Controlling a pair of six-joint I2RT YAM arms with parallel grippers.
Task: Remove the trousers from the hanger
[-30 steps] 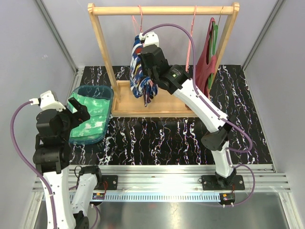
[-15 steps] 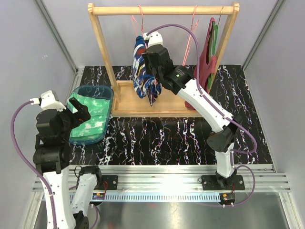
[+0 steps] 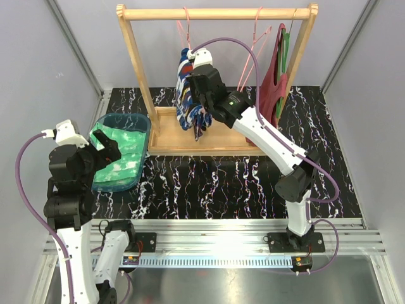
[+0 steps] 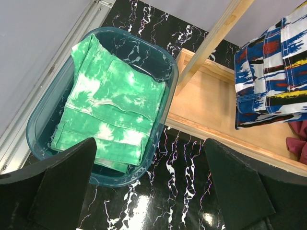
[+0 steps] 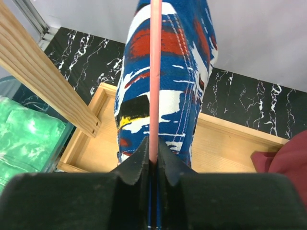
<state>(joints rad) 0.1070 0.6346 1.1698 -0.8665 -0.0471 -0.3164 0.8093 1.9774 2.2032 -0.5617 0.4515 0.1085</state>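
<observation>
The blue patchy trousers (image 5: 180, 96) hang over the pink hanger (image 5: 154, 72) on the wooden rack (image 3: 215, 12), upper middle. The right gripper (image 5: 153, 160) pinches narrow on that hanger. The left gripper (image 4: 149, 143) gapes wide above the green trousers (image 4: 110, 105) in the tub (image 4: 175, 79). The cloth looks soft, floppy and light, so grab a thick fold.

No legible text or labels anywhere

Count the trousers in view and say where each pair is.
2. Green trousers lie folded in the tub; blue trousers hang on the hanger on the rack. More may be hidden behind the red garment.
</observation>
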